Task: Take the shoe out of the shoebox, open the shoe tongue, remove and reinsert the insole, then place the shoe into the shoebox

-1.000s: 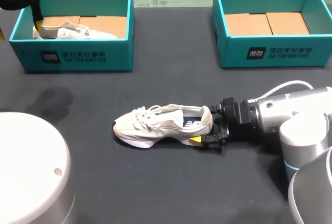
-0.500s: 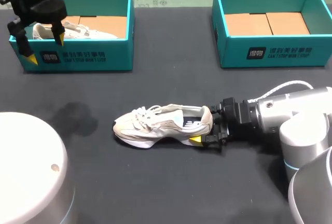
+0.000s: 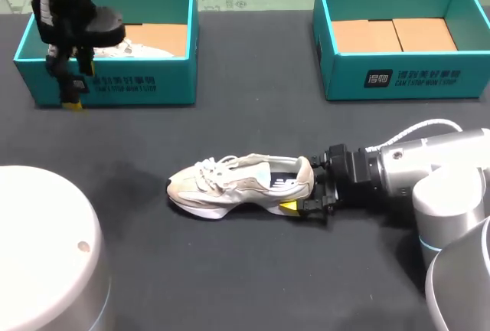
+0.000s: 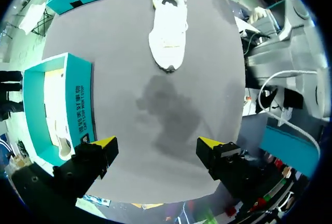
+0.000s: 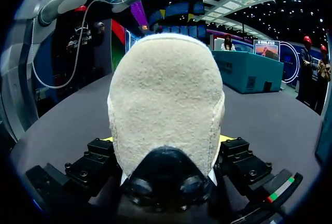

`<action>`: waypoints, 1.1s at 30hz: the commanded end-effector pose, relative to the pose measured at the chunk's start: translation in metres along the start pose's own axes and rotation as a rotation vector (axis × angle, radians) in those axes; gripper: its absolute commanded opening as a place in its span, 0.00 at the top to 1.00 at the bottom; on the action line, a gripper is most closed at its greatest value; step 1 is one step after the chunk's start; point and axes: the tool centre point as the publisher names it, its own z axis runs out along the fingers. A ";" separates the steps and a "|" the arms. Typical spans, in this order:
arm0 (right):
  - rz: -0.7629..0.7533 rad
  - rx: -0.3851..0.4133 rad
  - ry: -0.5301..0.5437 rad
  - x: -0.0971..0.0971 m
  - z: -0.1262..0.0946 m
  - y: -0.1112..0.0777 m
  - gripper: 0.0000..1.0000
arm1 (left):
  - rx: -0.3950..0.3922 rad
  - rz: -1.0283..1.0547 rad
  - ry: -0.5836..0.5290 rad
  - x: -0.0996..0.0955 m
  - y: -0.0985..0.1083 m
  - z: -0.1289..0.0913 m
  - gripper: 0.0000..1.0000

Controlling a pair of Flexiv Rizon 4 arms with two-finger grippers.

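A cream sneaker point(image 3: 233, 184) lies on its sole on the dark table, toe to the left. My right gripper point(image 3: 306, 187) is at its heel, one finger on each side, shut on the shoe. In the right wrist view the heel point(image 5: 166, 94) fills the space between the yellow fingertips point(image 5: 107, 139). My left gripper point(image 3: 70, 86) hangs open over the front wall of the left shoebox point(image 3: 130, 86), holding nothing. In the left wrist view the left gripper point(image 4: 156, 143) is open over bare table, with the sneaker point(image 4: 168, 29) far ahead and the box point(image 4: 78, 105) beside it.
A second pale shoe point(image 3: 138, 49) lies inside the left shoebox. A second teal shoebox point(image 3: 398, 78) with only cardboard inside stands at the back right. My left arm's white base point(image 3: 42, 254) fills the near left corner.
My left arm has come away from the left box's far left corner, across to its front wall. The right arm and the sneaker have stayed put.
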 end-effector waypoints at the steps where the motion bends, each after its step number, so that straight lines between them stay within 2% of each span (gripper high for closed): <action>1: 0.000 0.004 0.000 0.002 0.004 -0.001 1.00 | -0.098 -0.485 0.002 0.032 -0.046 0.018 0.00; 4: 0.000 0.004 0.000 0.002 0.004 -0.001 1.00 | -0.099 -0.655 0.036 0.048 -0.068 0.022 0.00; 6: 0.000 0.004 0.000 0.002 0.004 -0.001 1.00 | -0.079 -0.772 0.091 0.045 -0.080 0.025 0.00; 8: 0.000 0.004 0.000 0.002 0.004 -0.001 1.00 | -0.098 -0.815 0.101 0.045 -0.091 0.025 0.00; 20: 0.000 0.004 0.000 0.002 0.004 -0.001 1.00 | -0.098 -0.815 0.101 0.045 -0.091 0.025 0.00; 22: 0.000 0.004 0.000 0.002 0.004 -0.001 1.00 | -0.102 -0.925 0.131 0.045 -0.101 0.035 0.00; 26: 0.000 0.004 0.000 0.002 0.004 -0.001 1.00 | -0.085 -1.067 0.169 0.061 -0.131 0.044 0.00; 33: 0.000 0.004 0.000 0.002 0.004 -0.001 1.00 | -0.045 -1.302 0.119 0.076 -0.177 0.052 0.00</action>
